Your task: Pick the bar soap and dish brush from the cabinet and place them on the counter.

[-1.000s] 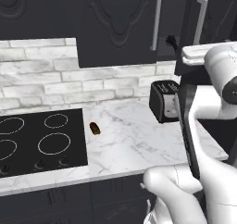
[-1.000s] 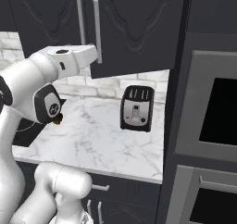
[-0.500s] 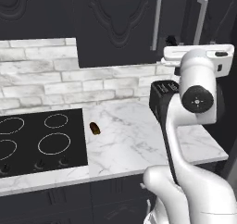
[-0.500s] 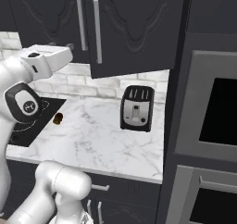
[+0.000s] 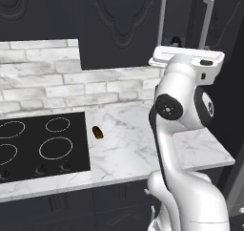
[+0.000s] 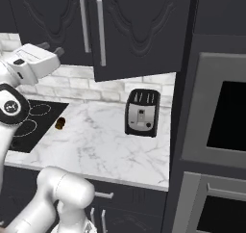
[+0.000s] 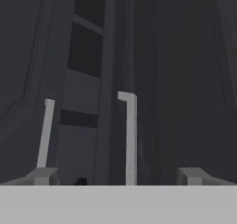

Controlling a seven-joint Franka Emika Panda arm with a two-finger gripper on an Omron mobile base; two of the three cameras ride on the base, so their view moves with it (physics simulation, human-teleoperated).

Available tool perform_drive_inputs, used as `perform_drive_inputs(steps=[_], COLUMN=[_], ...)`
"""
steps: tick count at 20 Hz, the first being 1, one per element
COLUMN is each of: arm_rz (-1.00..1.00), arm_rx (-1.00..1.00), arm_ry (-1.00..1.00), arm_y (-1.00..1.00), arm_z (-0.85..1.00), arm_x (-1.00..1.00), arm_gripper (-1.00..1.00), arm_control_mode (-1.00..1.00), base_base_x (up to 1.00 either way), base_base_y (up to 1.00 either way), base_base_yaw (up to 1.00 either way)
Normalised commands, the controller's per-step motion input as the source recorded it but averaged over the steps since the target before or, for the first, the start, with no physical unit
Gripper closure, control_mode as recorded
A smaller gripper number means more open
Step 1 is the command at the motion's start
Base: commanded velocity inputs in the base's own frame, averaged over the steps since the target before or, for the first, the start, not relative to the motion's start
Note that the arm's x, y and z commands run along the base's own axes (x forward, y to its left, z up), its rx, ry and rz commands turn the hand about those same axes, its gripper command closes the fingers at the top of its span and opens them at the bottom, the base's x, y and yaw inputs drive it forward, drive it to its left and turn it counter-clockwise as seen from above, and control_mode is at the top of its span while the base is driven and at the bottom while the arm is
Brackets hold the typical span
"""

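Ahead of the pincer [image 7: 117, 174], going left to right in the hand view, stand one silver handle [image 7: 45, 134], a second handle [image 7: 130, 140] almost midway between the tips, and then the plain dark door panel of the cabinet [image 7: 185, 79]. The two tips stand wide apart and hold nothing. Both doors stand a little open, and what looks like the brush shows low in the gap between them, near the handles. Below the pincer the bench [image 5: 128, 149] carries a dark brown lump [image 5: 97, 132] and, to its right, a toaster [image 6: 142, 112]. The step in hand seems to be reaching for the brush in the cabinet. It would go best by moving left to line up with the gap, then going in between the doors to the brush.
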Motion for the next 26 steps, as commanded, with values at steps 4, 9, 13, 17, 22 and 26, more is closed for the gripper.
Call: perform_drive_inputs(steps=[4, 9, 13, 17, 22, 26], arm_rz=[-0.13, -0.11, -0.06, -0.03, 0.00, -0.03], arm_rx=[0.00, 0.00, 0.00, 0.00, 0.01, 0.04], arm_ry=[-0.02, 0.00, 0.00, 0.00, 0.00, 0.00], arm_y=[0.21, 0.02, 0.00, -0.03, -0.03, 0.00], arm_z=[0.00, 0.00, -0.01, -0.01, -0.08, -0.21], arm_x=[0.11, 0.23, 0.25, 0.08, 0.00, 0.00], arm_gripper=[-1.00, -1.00, -1.00, -1.00, -1.00, -1.00], arm_control_mode=[-1.00, -1.00, -1.00, -1.00, -1.00, -1.00], base_base_x=[0.00, 0.00, 0.00, 0.00, 0.00, 0.00], base_base_y=[0.00, 0.00, 0.00, 0.00, 0.00, 0.00], base_base_yaw=[0.00, 0.00, 0.00, 0.00, 0.00, 0.00])
